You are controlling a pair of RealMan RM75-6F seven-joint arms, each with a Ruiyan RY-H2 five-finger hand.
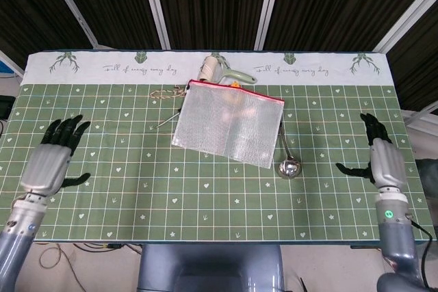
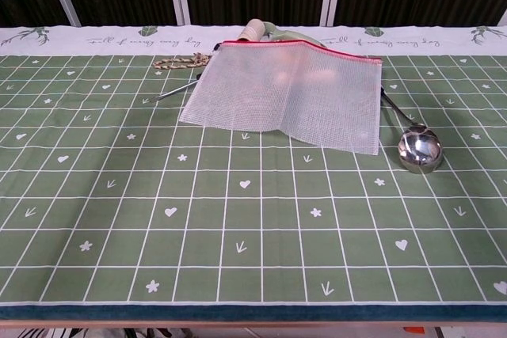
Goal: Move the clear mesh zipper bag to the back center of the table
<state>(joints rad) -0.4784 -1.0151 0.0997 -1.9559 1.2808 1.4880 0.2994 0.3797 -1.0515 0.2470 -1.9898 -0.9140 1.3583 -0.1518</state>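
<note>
The clear mesh zipper bag (image 1: pixel 228 124) with a red zipper edge lies flat near the back middle of the table, also seen in the chest view as the bag (image 2: pixel 289 94). My left hand (image 1: pixel 52 160) hovers over the table's left front, fingers spread, holding nothing. At the right front my right hand (image 1: pixel 378 160) is likewise spread with nothing in it. Both hands are far from the bag. Neither hand shows in the chest view.
A metal ladle (image 1: pixel 288 163) lies just right of the bag, its bowl (image 2: pixel 420 150) toward the front. A pale tool with a green handle (image 1: pixel 219 71) sits behind the bag. A small screwdriver (image 1: pixel 171 117) and a braided cord (image 1: pixel 168 91) lie to the bag's left.
</note>
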